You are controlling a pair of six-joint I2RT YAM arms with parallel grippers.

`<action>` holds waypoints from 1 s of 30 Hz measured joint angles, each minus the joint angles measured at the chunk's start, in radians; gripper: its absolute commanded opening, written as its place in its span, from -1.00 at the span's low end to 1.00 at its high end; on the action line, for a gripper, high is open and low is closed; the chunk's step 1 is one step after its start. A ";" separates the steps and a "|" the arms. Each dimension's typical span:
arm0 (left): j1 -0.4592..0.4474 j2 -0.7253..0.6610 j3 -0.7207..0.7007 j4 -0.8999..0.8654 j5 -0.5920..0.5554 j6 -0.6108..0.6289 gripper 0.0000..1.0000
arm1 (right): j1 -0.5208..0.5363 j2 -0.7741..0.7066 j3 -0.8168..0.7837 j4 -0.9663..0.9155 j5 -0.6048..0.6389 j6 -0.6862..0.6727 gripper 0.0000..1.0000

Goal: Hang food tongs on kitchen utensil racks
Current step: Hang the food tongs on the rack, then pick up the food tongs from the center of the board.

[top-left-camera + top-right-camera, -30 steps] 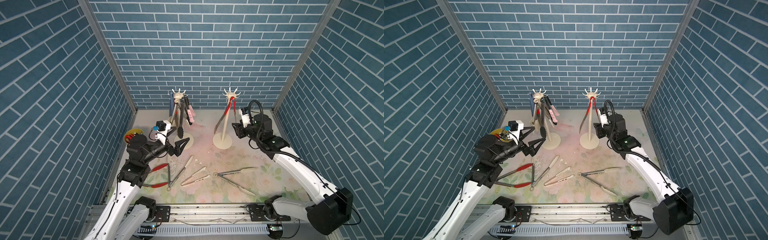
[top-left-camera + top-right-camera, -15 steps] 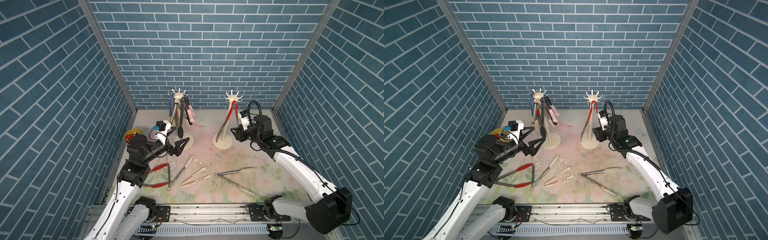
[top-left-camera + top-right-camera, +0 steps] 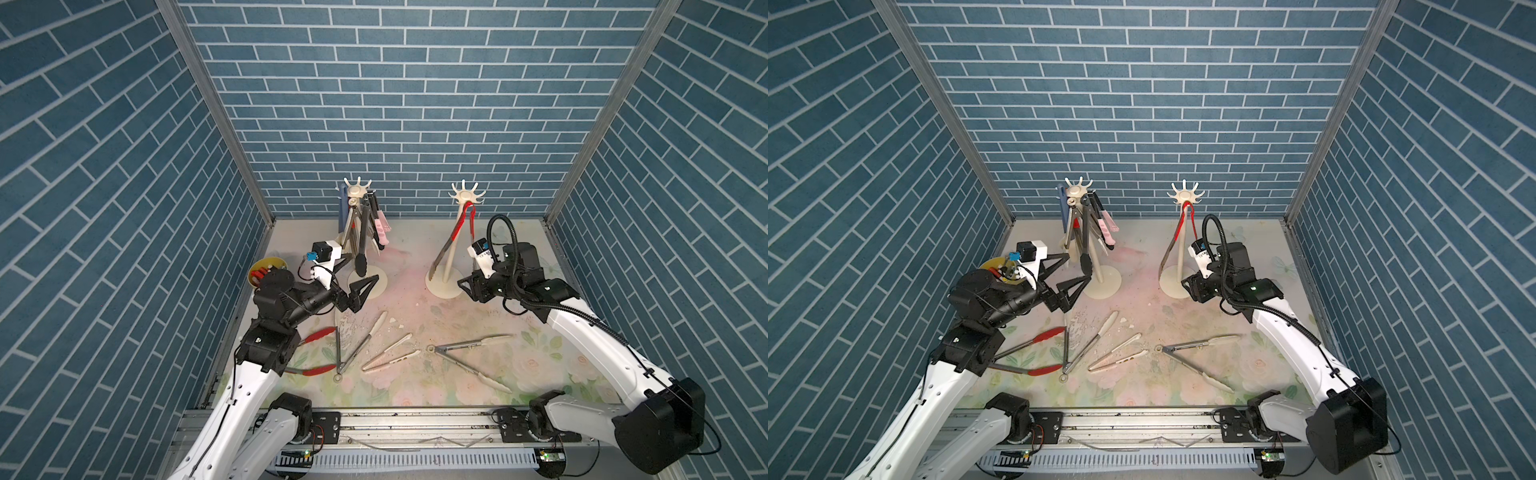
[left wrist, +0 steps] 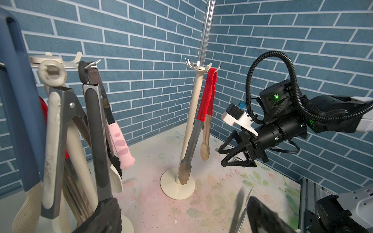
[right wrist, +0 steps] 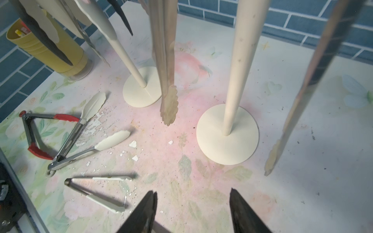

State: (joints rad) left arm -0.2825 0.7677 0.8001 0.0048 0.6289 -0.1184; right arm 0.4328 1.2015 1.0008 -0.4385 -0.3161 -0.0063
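Left wrist view | my right gripper (image 4: pixel 220 158) has dropped away from red tongs (image 4: pixel 207 96) toward right rack (image 4: pixel 191 113) base | jaws half apart, empty | red tongs hang unaided from hook | judged: hang complete; four tongs (image 3: pixel 469 344) lie near, unhung.

Yellow cup (image 3: pixel 268 266) with markers (image 3: pixel 257 274) by brick wall (image 3: pixel 374 104); floral mat (image 3: pixel 552 353) flaking.
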 measured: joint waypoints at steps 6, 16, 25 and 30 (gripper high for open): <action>0.000 0.000 0.000 0.000 0.000 0.000 0.99 | 0.000 0.000 -0.049 -0.027 -0.048 -0.003 0.12; 0.000 0.000 0.000 0.000 0.000 0.000 0.99 | 0.012 0.002 -0.090 -0.063 -0.104 -0.003 0.03; 0.000 0.000 0.000 0.000 0.000 0.000 0.99 | 0.093 0.032 -0.098 -0.119 -0.091 -0.003 -0.01; 0.000 0.000 0.000 0.000 0.000 0.000 0.99 | 0.131 0.032 -0.101 -0.137 -0.074 -0.002 -0.03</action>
State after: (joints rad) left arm -0.2825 0.7677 0.8001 0.0048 0.6289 -0.1184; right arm 0.5636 1.2335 0.9001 -0.5758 -0.3897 -0.0078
